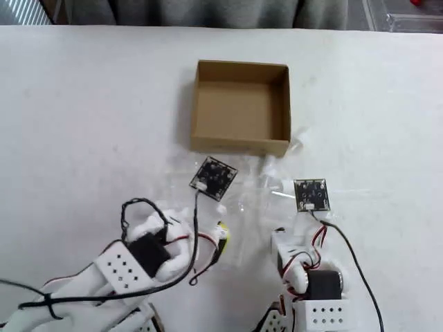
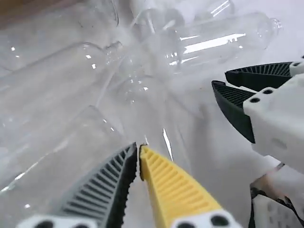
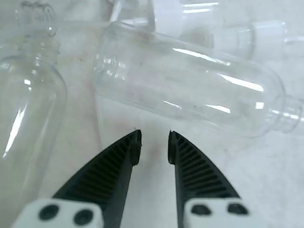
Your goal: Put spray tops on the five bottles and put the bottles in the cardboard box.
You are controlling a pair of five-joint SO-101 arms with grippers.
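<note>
Your right gripper [image 3: 152,142] is hovering narrowly parted just short of a clear bottle [image 3: 190,85] lying on the counter [image 3: 266,185]. Your left gripper [image 2: 138,148] is sitting pinched together among other bottles [image 2: 52,90], near the cardboard box [image 1: 241,107].

I see open brown cardboard box [image 1: 239,145] mid white surface [image 1: 90,104]; clear plastic bottles [image 3: 190,90] lie scattered just before it.

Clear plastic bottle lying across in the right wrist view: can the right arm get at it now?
Probably yes. The clear plastic bottle lies just beyond the open black fingers, with only white table between; they likely must open wider.
</note>
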